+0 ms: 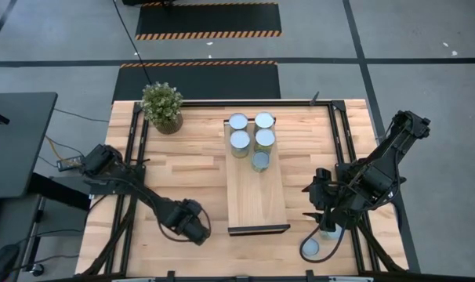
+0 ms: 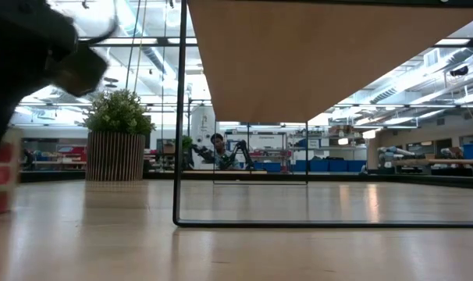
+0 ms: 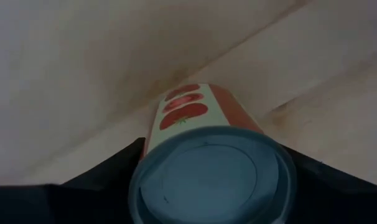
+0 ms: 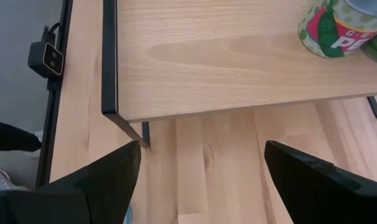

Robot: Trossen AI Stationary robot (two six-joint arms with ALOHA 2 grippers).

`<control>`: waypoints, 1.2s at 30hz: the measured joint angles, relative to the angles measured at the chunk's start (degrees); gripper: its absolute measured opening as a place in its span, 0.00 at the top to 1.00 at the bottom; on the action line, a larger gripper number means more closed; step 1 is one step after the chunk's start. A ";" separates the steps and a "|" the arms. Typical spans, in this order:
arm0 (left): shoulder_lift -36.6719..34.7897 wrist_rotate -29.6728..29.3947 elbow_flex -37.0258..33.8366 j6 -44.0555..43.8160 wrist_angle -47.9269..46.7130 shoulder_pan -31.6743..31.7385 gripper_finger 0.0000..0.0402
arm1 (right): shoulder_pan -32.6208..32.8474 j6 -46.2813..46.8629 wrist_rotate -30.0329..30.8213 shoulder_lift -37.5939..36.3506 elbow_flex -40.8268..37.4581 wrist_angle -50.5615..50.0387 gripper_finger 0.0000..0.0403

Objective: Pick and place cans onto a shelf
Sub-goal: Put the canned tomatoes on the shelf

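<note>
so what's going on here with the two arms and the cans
Five cans already stand at the far end of the shelf. The left pincer, on the tabletop left of the shelf, is shut on a tomato can. The right pincer is open, right of the shelf, near another can.

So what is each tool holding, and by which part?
Left tool grips a red tomato-label metal can by its sides, near the rim. Right tool is open, holding nothing.
</note>
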 joint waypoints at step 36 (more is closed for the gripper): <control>-1.95 -3.72 35.52 85.64 -12.77 29.59 0.28 | -2.64 -0.07 2.06 0.00 0.00 0.11 0.13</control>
